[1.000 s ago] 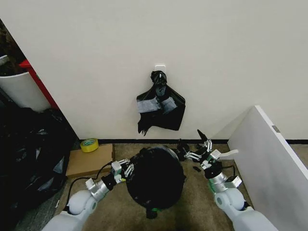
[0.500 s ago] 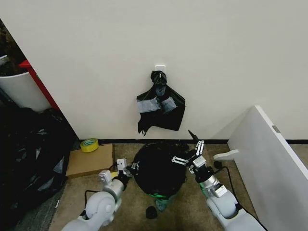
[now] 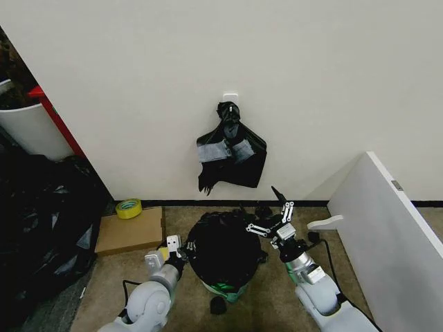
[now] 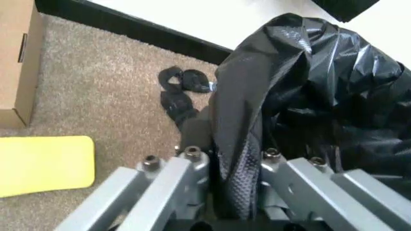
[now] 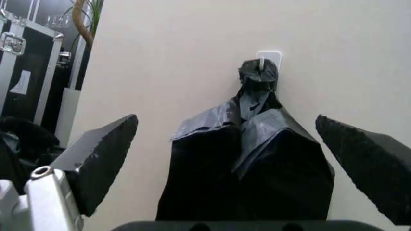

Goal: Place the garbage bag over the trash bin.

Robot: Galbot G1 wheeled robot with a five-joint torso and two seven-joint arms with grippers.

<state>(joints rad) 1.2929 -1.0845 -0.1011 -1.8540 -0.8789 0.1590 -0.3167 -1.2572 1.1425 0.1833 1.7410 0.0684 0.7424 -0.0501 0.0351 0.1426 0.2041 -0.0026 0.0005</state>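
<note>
My left gripper [image 3: 181,250] sits low at the bin's 9 o'clock side, its fingers [image 4: 192,166] opening to let go of a fold of the bag [image 3: 223,245]. In my left wrist view the glossy black film runs between the two grey finger links, loose as they open, and billows out beyond them in wrinkled folds [image 4: 308,91].

My right gripper [image 3: 271,220] is at the bag's 3 o'clock, above the rim, with its fingers spread wide apart and nothing between them. In my right wrist view the two dark fingertips [image 5: 103,154] stand far apart, pointing at the wall, framing the black bundle [image 5: 247,163] that hangs from a white hook [image 5: 270,57].

The bag is draped over the top of the bin [image 3: 225,287] and hides most of it; only a bit of the greenish base peeks out below, at the bag's 6 o'clock. The bin stands on the carpet [image 3: 277,304] close to the wall, directly under the hanging bundle [image 3: 230,158].

At the bin's 9 o'clock, well apart, a cardboard box [image 3: 128,230] lies on the floor with a roll of yellow tape [image 3: 128,207] on its far corner. Small black scraps [image 4: 180,86] lie on the carpet near the skirting. A white panel [image 3: 387,235] leans at 3 o'clock.
</note>
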